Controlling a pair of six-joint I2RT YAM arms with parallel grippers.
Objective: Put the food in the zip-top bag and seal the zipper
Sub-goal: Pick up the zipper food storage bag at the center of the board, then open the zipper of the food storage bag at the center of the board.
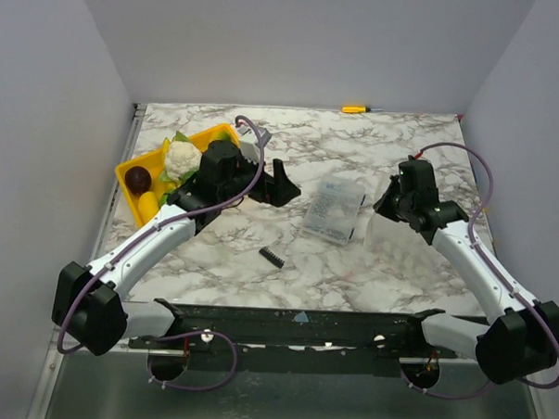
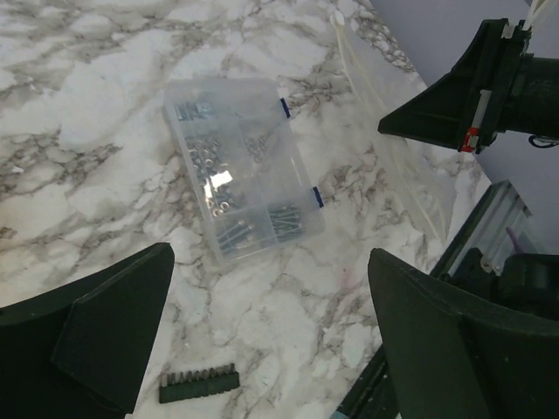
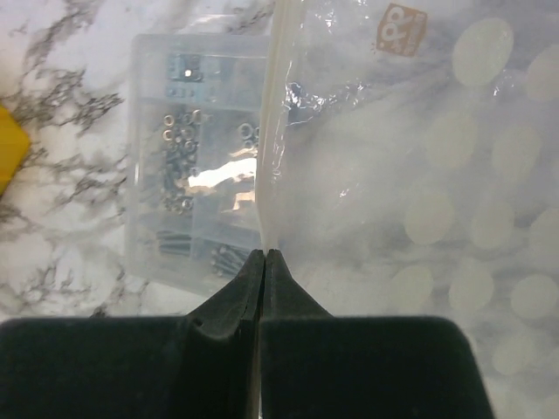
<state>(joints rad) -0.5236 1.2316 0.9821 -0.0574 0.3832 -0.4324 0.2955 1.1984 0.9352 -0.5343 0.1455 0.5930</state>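
Grip on the bag's edge: the right gripper (image 3: 263, 255) pinches tight on the zip-top bag (image 3: 393, 175), right of the parts box (image 1: 333, 212). The left gripper (image 1: 279, 183), wide open and empty, should go right and take hold of the bag too, with the bag's edge held high.

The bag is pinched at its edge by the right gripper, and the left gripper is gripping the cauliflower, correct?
Not quite. The right gripper does pinch the bag, but the left gripper is open and empty, as the left wrist view shows; the cauliflower lies in the yellow tray.
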